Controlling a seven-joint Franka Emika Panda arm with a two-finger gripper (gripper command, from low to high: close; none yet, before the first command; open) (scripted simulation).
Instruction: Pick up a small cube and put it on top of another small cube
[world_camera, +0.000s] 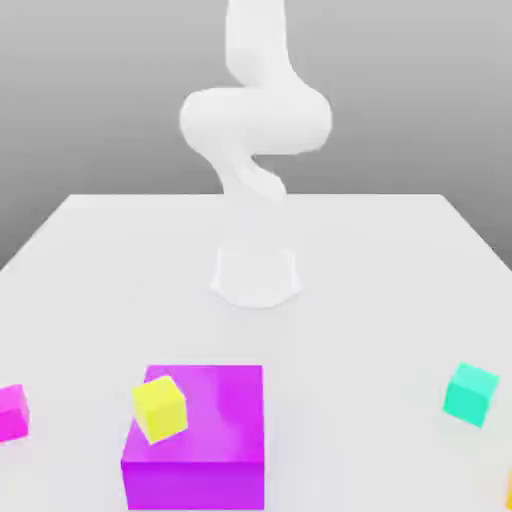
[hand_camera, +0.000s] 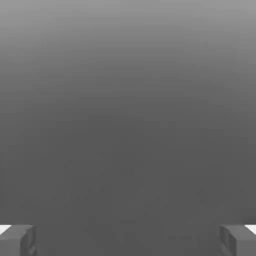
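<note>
Exterior view: the teal cube (world_camera: 470, 392) sits on the white counter (world_camera: 380, 270) at lower right of the frame, well apart from the arm (world_camera: 255, 110) at upper centre; hand (hand_camera: 128, 240) released, fingers (hand_camera: 17, 239) spread wide, empty; reach goes down and rightward in that frame.
</note>
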